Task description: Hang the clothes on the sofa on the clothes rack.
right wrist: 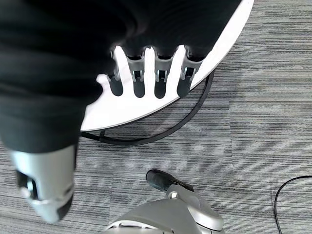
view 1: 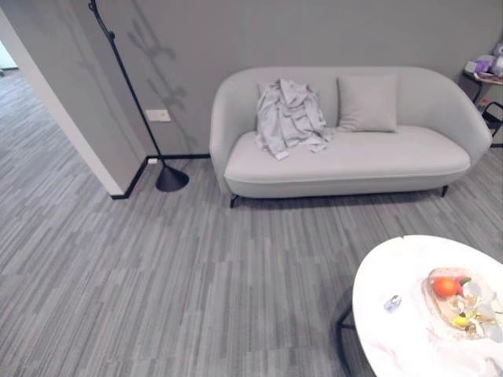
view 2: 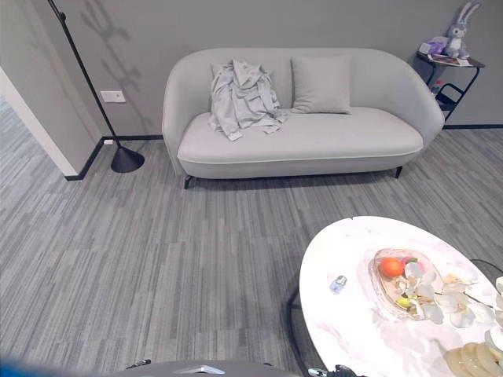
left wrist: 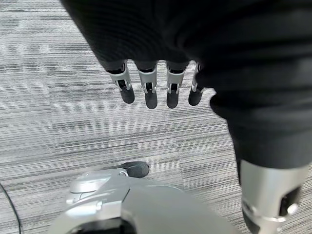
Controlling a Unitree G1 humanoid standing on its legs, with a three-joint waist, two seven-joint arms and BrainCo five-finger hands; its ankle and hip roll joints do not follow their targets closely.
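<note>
A crumpled light-grey garment (view 1: 289, 116) lies draped over the left part of the pale grey sofa (view 1: 354, 161), against its backrest, and in the right eye view the garment (view 2: 242, 97) sits beside a cushion. A black clothes rack pole (view 1: 130, 94) with a round base (view 1: 172, 179) stands left of the sofa by the wall. My left hand (left wrist: 156, 87) hangs over bare carpet with its fingers straight and nothing in them. My right hand (right wrist: 146, 78) hangs above the rim of the white round table (right wrist: 214, 53), fingers straight and empty. Both hands are far from the sofa.
A white round table (view 2: 369, 314) stands at the near right with a fruit dish (view 2: 397, 279) and a small bottle (view 2: 338, 283). A grey cushion (view 1: 367, 103) leans on the sofa back. A black side shelf with a toy rabbit (view 2: 457, 35) stands right of the sofa. Open carpet lies before the sofa.
</note>
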